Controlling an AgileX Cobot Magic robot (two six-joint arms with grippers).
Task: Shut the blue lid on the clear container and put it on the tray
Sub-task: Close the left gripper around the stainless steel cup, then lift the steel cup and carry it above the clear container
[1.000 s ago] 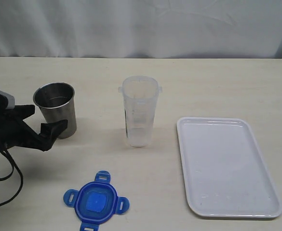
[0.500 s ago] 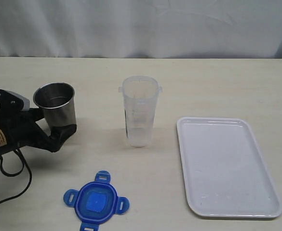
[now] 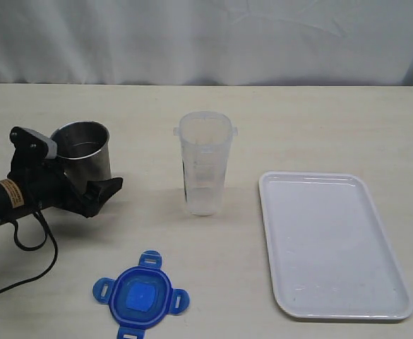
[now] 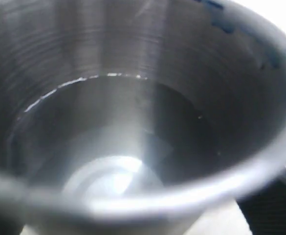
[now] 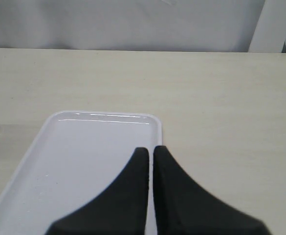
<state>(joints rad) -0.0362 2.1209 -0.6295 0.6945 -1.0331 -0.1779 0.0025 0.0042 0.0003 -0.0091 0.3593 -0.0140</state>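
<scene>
Lid [image 3: 142,297] flat on surface [image 3: 298,127] at five o'clock from left claw [image 3: 86,185], jaws apart around steel cup [image 3: 82,159] (left nearer); container [image 3: 204,171] upright at three o'clock; right claw [image 5: 150,161] pressed together clear of tray [image 5: 74,161].

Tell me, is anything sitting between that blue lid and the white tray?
No. In the exterior view, only bare table separates the blue lid from the tray; the clear container stands farther back.

one blue lid [image 3: 142,297], one clear container [image 3: 205,163], one white tray [image 3: 331,244], one steel cup [image 3: 85,157]
</scene>
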